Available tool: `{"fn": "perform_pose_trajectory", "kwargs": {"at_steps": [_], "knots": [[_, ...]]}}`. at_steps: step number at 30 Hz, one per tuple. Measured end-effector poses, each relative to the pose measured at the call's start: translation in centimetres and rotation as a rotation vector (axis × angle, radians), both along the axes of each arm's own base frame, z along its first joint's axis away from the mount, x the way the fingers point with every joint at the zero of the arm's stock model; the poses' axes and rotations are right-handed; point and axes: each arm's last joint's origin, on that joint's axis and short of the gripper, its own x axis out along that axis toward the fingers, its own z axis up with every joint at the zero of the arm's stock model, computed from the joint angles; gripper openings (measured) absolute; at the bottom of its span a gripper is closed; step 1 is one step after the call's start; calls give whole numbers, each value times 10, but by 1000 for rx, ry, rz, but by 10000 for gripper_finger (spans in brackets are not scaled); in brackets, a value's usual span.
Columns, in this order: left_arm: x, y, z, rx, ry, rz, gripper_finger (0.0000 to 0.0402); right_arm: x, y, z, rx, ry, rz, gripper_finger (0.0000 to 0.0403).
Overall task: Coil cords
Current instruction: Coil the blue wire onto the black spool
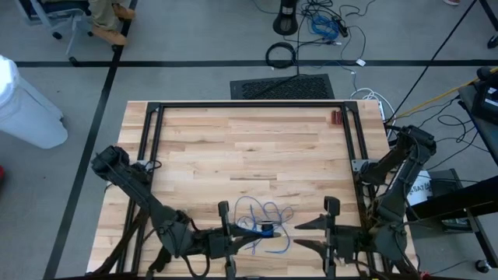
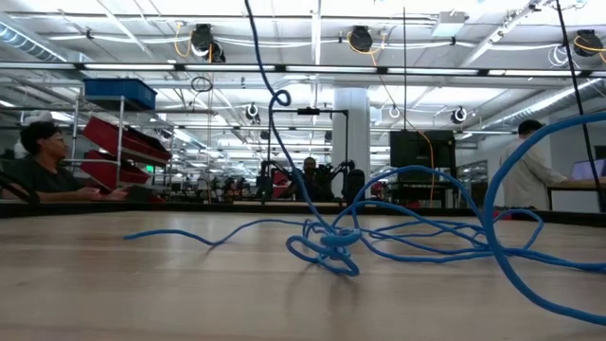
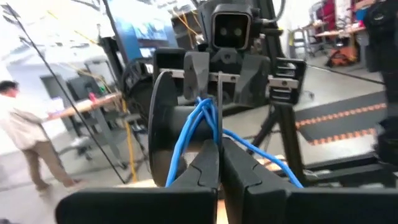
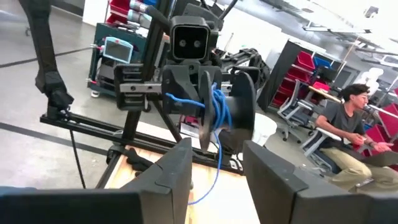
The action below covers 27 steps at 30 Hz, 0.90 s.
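Note:
A thin blue cord (image 1: 263, 211) lies in loose tangled loops near the table's near edge (image 2: 331, 242). One strand (image 2: 267, 104) rises from the tangle out of the low view. Its upper part is wound on a small black spool (image 4: 244, 112), which hangs in the air between my two grippers. My left gripper (image 3: 219, 163) is shut at the spool, coming from the table's left (image 1: 258, 231). My right gripper (image 4: 217, 171) stands open just to the spool's right (image 1: 298, 234), facing the left one, with nothing between its fingers. My left gripper pinches the black spool's thin rim between its two shut fingers, just beside the blue strands that wrap the hub (image 3: 186, 118). The fingers lie about level, coming from the table's left. The spool is lifted clear; the cord hangs slack down to the table.
Red-handled pliers (image 1: 337, 117) lie at the table's far right corner. A black frame rail (image 1: 249, 104) runs along the table's far and side edges. A thick black cable ring (image 1: 281, 54) lies on the floor beyond. People sit and stand in the room behind (image 2: 43, 166).

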Motion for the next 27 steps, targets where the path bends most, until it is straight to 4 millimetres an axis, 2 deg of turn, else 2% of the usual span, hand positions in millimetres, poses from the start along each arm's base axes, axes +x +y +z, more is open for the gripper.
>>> {"fn": "perform_pose_trajectory", "kwargs": {"at_steps": [7,17,27], "knots": [[-5,4,2,-33,78,-108,2,7,-4,-6,25,40,49,128],[-6,4,1,-27,85,-110,2,26,-18,-9,64,60,51,128],[-5,5,1,-53,84,-111,2,42,-20,-16,57,64,56,128]]}}
